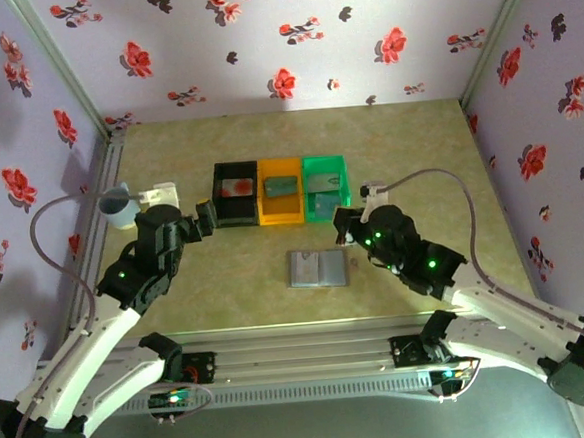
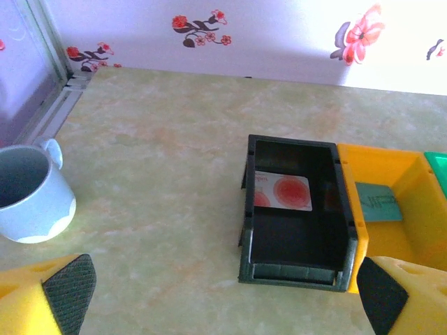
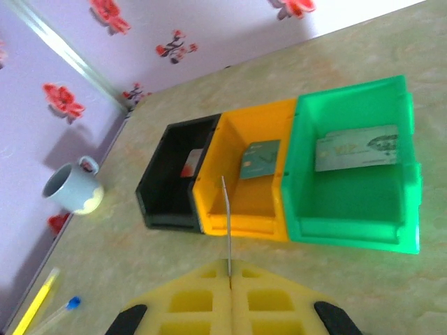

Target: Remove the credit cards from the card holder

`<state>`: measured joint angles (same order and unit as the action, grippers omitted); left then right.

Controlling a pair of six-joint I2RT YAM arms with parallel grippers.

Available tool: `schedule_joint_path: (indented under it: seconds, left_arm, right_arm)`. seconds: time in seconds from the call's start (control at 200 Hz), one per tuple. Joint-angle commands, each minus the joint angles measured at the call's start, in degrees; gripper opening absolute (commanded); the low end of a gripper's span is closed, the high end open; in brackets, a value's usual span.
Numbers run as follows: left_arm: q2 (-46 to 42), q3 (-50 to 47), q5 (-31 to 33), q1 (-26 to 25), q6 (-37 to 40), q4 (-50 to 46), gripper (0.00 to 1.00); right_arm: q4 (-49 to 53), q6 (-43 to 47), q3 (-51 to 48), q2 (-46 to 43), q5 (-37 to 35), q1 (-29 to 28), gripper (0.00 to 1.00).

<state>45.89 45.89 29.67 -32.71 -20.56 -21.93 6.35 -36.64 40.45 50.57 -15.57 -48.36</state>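
Three credit cards (image 2: 283,192) lie in the bins (image 3: 349,234). Our right hand (image 3: 230,273) pinches a thin card (image 3: 226,223), edge-on; our left hand (image 2: 223,299) is spread wide. The card holder (image 1: 319,269) lies open at six o'clock from the orange bin (image 1: 282,220). Pinched by so little, that card could slip and miss.

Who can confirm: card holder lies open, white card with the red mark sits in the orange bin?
Wrong bin. The white card with the red mark sits in the black bin, as the left wrist view shows. The card holder does lie open.
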Motion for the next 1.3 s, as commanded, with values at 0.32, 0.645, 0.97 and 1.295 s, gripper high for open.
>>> schedule_joint_path:
  seconds: [0.32,0.645,0.97,1.295]
  left_arm:
    - [-1.26,-2.51,4.6,0.34,0.67,4.03,1.0]
    - [-0.54,-2.82,4.86,0.35,1.0,4.39,1.0]
    - [-0.12,-3.04,4.87,0.28,1.22,4.78,1.0]
    - [-0.01,-3.09,4.87,0.24,1.62,4.94,1.0]
  right_arm:
    - [6.56,-7.17,12.32,12.26,-6.67,5.25,0.0]
    - [5.42,-8.78,19.18,22.29,-7.34,8.19,0.0]
    - [0.43,-6.32,27.93,35.95,4.64,8.28,0.0]
    - [7.74,-3.08,42.88,51.73,13.84,8.93,0.0]
